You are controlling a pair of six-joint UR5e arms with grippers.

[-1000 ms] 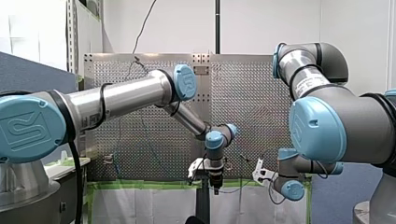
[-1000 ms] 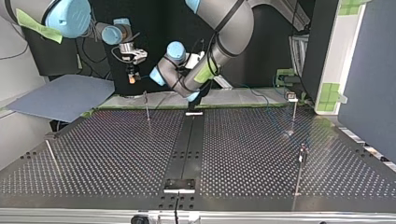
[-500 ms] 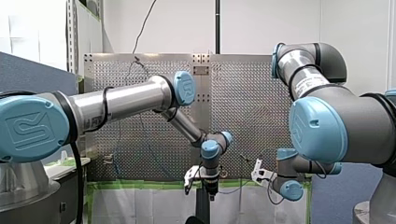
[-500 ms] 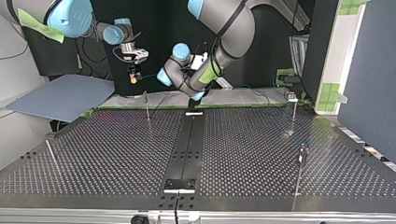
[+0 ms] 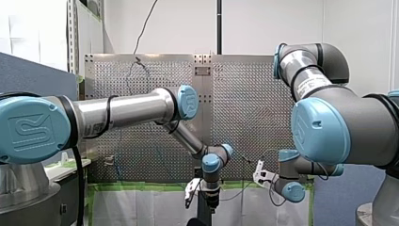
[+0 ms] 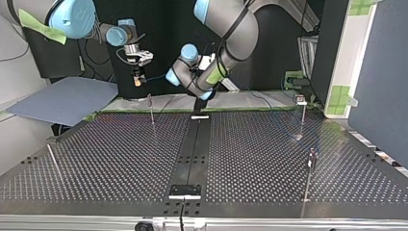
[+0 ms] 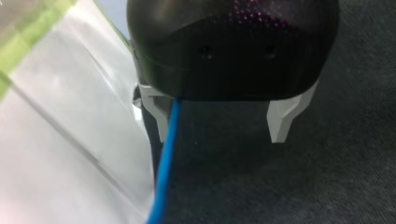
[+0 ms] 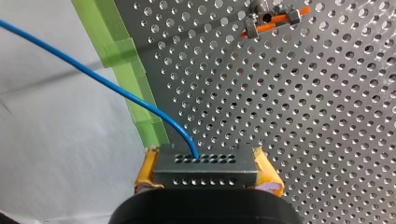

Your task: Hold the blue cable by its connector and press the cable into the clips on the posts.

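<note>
In the right wrist view my right gripper (image 8: pixel 208 179) has its yellow pads shut on a grey perforated connector (image 8: pixel 205 167). The blue cable (image 8: pixel 112 84) leaves the connector and curves away over the green tape. In the top view my right gripper (image 6: pixel 138 79) hangs beyond the table's far edge. My left gripper (image 7: pixel 219 133) is open, its pale fingertips (image 7: pixel 281 122) wide apart. The blue cable (image 7: pixel 164 172) runs just inside one finger without being gripped. In the top view my left gripper (image 6: pixel 198 103) points down at the far edge, near the middle.
Thin posts stand on the perforated table: one at the far left (image 6: pixel 151 108), two at the right (image 6: pixel 303 113) (image 6: pixel 312 166), one leaning at the near left (image 6: pixel 53 161). A clip with orange parts (image 8: pixel 273 18) shows ahead of my right gripper. A black rail (image 6: pixel 192 154) crosses the table's middle.
My left arm has lowered its gripper, down and slightly left in the front view. My right arm and the connector have stayed put.
</note>
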